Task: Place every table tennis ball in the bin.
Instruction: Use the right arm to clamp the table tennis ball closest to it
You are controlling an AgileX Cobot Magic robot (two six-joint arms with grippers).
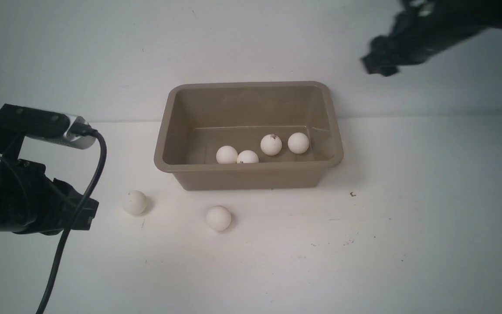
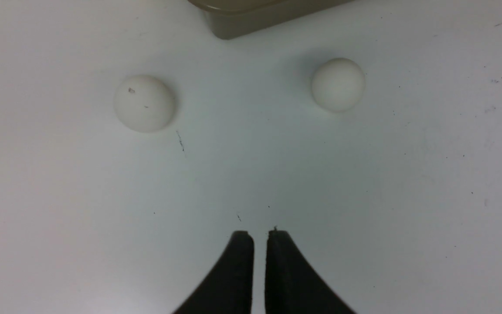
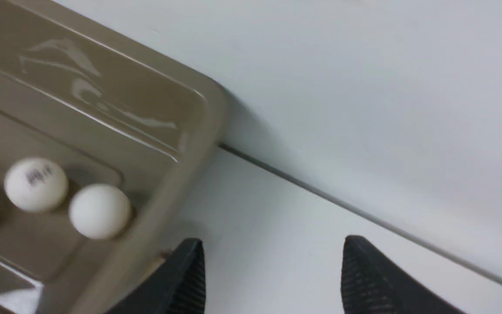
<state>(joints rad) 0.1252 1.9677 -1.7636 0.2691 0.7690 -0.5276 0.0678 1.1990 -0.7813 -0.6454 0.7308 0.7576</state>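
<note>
Left arm point(image 1: 15, 200) raised, left fingers point(image 2: 238, 270) pressed together; right arm point(image 1: 425, 30) raised high, right fingers point(image 3: 364, 274) spread apart

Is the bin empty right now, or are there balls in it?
Not empty. The bin holds four balls on its floor; two balls lie outside on the table.

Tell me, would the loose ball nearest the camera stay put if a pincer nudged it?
Probably not: the ball is a smooth sphere lying free on the flat table, so a nudge would likely send it rolling. It is tiny beside the bin, so probably light. With no edges to catch, it might squirt out of an off-centre squeeze.
</note>
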